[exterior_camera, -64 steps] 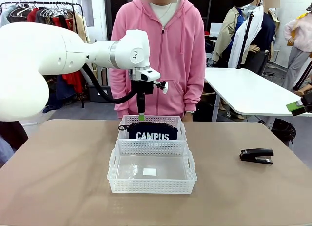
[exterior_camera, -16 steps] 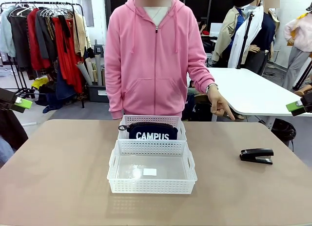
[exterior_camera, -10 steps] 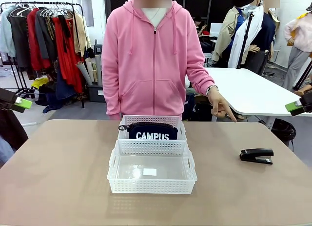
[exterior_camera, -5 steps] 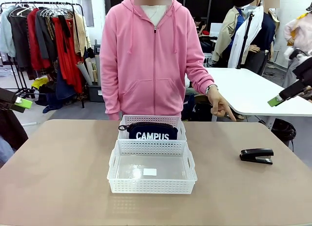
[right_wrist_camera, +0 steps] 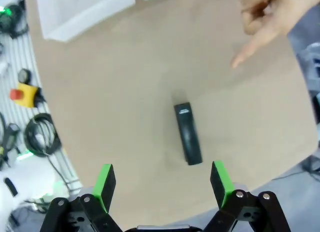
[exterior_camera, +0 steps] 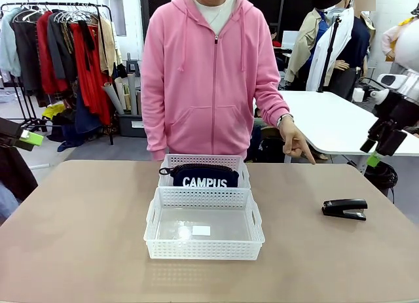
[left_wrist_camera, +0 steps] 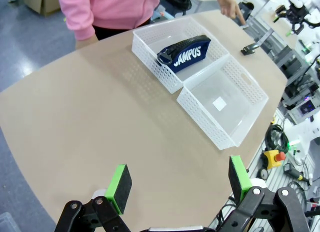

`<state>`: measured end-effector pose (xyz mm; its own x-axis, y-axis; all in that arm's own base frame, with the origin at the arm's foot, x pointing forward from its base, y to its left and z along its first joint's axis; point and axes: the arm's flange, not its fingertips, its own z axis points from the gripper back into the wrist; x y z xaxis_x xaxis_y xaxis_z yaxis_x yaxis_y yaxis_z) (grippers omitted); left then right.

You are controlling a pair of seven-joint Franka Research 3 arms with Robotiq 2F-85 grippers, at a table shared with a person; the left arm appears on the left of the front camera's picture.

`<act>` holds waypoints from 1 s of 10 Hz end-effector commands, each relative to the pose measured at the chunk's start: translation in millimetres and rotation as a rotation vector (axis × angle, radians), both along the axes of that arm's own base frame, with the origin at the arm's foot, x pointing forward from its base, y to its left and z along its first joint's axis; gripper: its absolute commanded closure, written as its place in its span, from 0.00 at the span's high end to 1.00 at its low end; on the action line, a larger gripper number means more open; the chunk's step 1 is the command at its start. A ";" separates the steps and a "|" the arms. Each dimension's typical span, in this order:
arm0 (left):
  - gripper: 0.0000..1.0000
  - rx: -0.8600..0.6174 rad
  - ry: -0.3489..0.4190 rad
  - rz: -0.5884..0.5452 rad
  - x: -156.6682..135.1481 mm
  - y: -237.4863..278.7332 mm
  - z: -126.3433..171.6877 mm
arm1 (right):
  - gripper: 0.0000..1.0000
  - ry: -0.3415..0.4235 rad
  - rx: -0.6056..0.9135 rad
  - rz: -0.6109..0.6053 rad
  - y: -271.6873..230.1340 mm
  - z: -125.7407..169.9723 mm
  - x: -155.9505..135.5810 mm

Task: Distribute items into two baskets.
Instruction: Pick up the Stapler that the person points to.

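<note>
**Pouch in its basket, stapler out on the bench**

Front view: the CAMPUS pouch [exterior_camera: 204,179] is lying in the smaller basket [exterior_camera: 169,161]. That basket is touching the larger basket [exterior_camera: 203,249] mid-bench, on its far-edge side. The stapler [exterior_camera: 345,209] is sitting near the bench's right edge, and the person's hand [exterior_camera: 296,143] is pointing down by the far edge.

Left wrist view: the left jaws are standing wide, hanging out past the bench's left edge, gripping nothing.

Right wrist view: the right jaws are gaping wide too, hovering above the stapler.

white plastic baskets [exterior_camera: 203,249], cloth pouch [exterior_camera: 204,179], seemingly glossy black stapler [exterior_camera: 345,208], matt tan table [exterior_camera: 78,237].
</note>
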<state>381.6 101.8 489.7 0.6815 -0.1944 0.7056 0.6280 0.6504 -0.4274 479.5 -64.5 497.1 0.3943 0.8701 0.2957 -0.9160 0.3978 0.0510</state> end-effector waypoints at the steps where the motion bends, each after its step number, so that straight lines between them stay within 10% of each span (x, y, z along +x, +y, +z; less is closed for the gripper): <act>1: 1.00 0.000 0.000 0.002 -0.1 0.5 0.4 | 1.00 -0.097 -0.043 0.055 5.1 -7.1 6.2; 5: 1.00 0.000 0.000 0.002 -0.1 0.5 0.4 | 1.00 -0.116 -0.190 0.279 11.9 -39.0 5.5; 10: 1.00 0.000 0.000 0.002 -0.1 0.5 0.4 | 1.00 -0.033 -0.176 0.250 18.8 -84.2 17.3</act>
